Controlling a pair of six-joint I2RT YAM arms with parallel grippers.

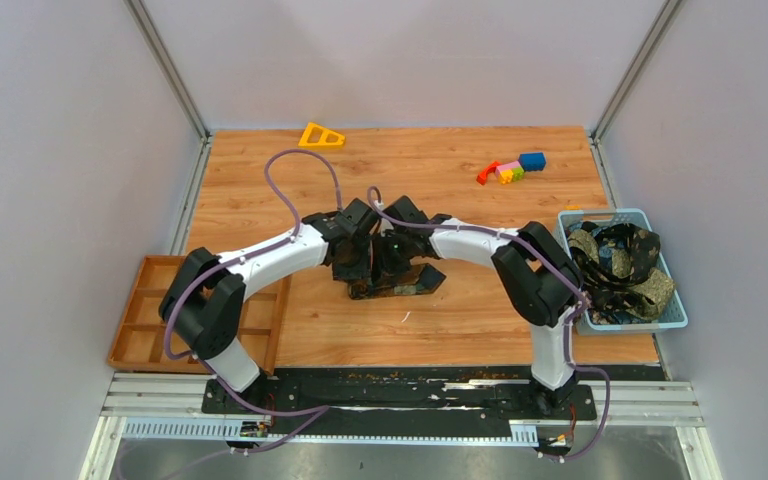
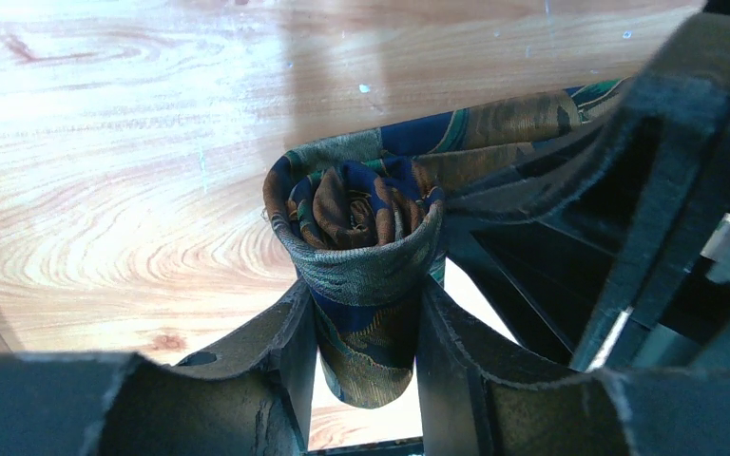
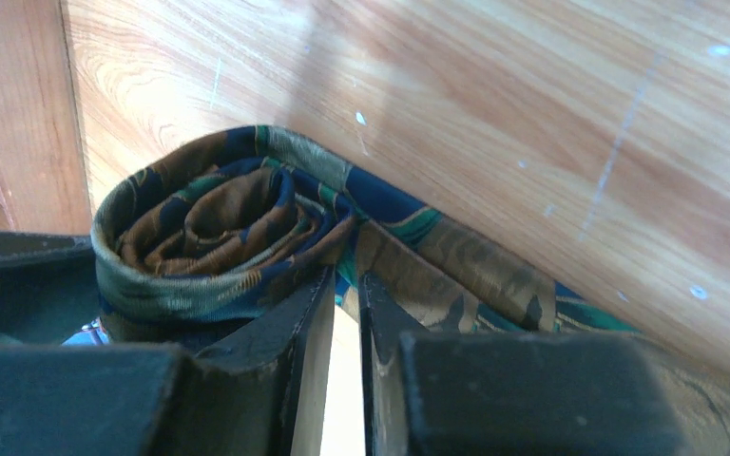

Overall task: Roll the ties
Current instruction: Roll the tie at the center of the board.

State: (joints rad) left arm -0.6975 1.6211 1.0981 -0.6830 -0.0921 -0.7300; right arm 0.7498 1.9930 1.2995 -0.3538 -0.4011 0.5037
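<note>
Left wrist view: left hand clasps the part-wound roll of the tie, and right hand is nipped narrowly on its loose length just beside, mid-frame on the desk. Rolling looks midway. Next call, I'd say: wind more on without slackening.

one rolled tie mid-frame; one basket of ties, too tangled to count; one tray; one yellow triangle.

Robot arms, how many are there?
2. The left arm reaches in from the left, the right arm from the right; both meet over the tie mid-table. None seem hidden.
</note>
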